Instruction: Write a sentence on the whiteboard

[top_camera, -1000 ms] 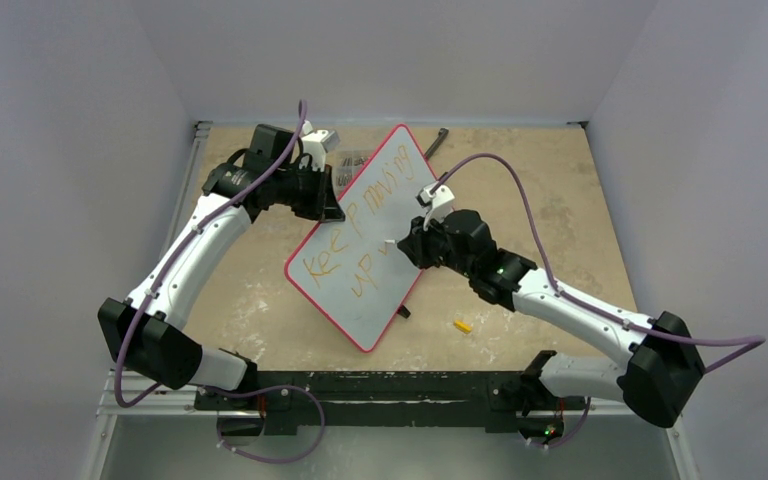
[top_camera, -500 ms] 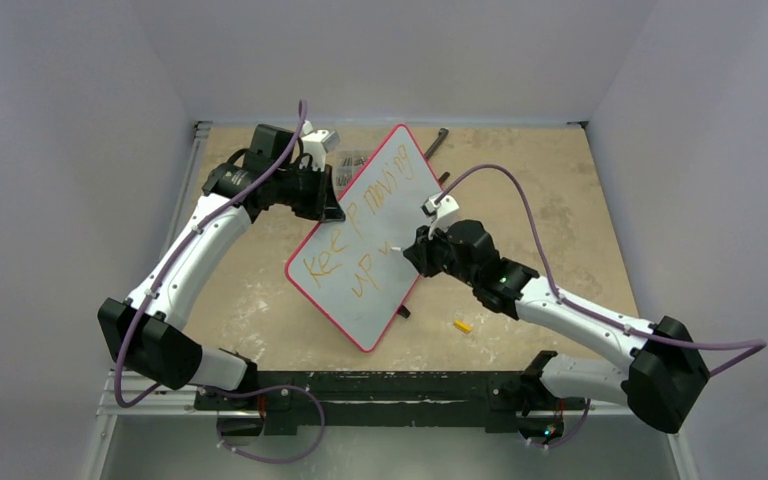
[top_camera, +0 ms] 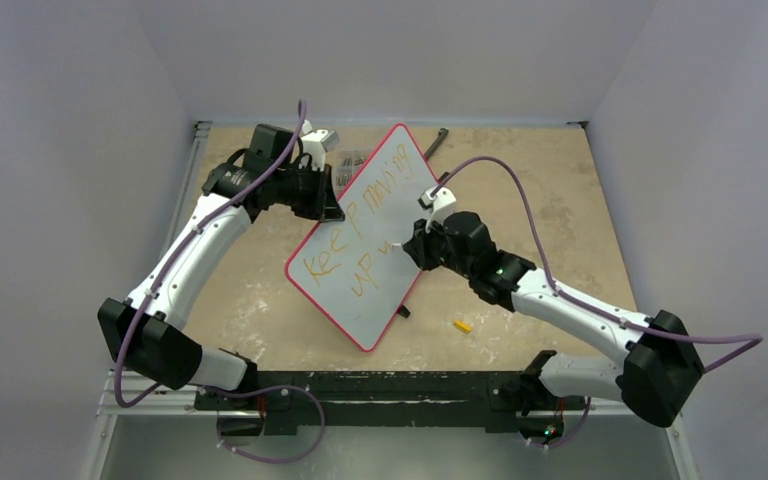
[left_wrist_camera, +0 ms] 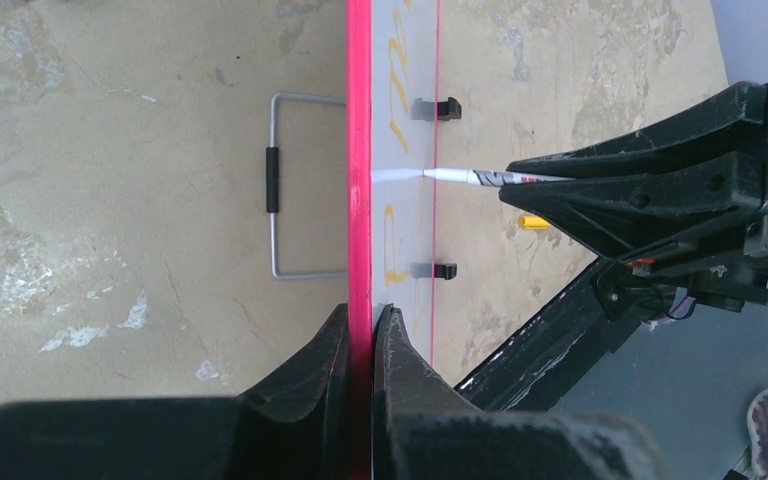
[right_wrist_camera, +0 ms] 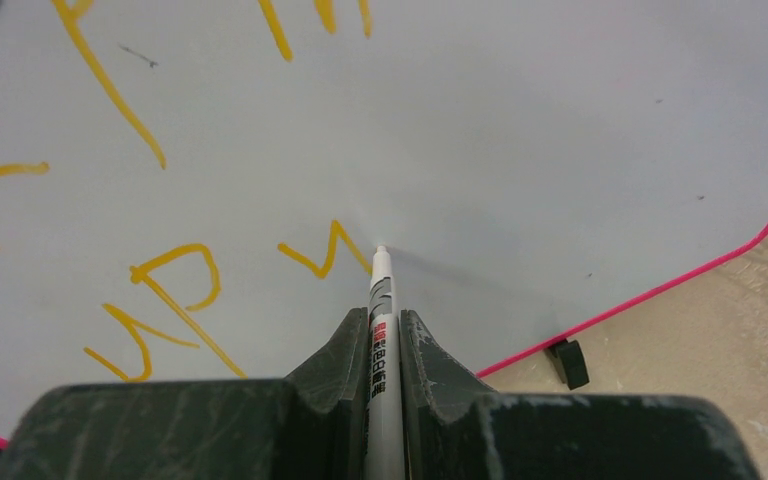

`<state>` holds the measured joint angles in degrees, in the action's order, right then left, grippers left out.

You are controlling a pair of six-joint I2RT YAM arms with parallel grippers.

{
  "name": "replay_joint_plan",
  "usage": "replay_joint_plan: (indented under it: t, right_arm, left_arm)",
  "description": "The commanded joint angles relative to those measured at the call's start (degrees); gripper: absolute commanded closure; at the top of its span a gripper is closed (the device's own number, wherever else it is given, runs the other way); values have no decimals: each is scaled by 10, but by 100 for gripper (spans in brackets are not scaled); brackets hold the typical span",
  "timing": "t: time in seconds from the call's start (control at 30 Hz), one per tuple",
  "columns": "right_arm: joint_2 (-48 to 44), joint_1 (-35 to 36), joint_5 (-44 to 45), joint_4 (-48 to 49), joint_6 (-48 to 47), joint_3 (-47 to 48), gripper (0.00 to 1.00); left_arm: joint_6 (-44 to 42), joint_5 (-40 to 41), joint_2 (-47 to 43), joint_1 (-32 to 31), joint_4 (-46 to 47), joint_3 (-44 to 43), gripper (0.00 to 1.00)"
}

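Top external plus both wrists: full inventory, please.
whiteboard: 1, pale grey with a red frame, mid-table
sentence: 2 lines, orange, on the whiteboard
board feet: 2 seen, black, at the whiteboard's lower edge
marker pen: 1, white, tip at the whiteboard
cap-like piece: 1, yellow-orange, on the table right of the whiteboard
wire handle: 1, metal with a black grip, on the table behind the whiteboard
dark tool: 1, far table edge
table: 1, tan
left arm: white and black, jaws shut on the red frame
right arm: white and black, jaws shut on the marker pen
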<state>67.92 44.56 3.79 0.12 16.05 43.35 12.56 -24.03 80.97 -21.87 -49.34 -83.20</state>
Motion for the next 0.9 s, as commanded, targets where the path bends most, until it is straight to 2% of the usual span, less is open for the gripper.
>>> replay_joint_plan:
  t: [0.0, 0.23, 0.63, 0.87]
  right_arm:
    - [25, -5, 12, 21, -23, 64, 100]
    - [46, -8, 10, 1, -42, 117, 100]
    - [-43, -19, 33, -1, -18, 56, 100]
    - [-39, -55, 19, 4, -16, 39, 100]
  left_arm:
    - [-52, 55, -6, -2, 11, 1, 100]
    - [-51, 56, -7, -2, 11, 1, 100]
    - [-54, 77, -8, -2, 5, 0, 100]
    - [-54, 79, -8, -2, 5, 0, 100]
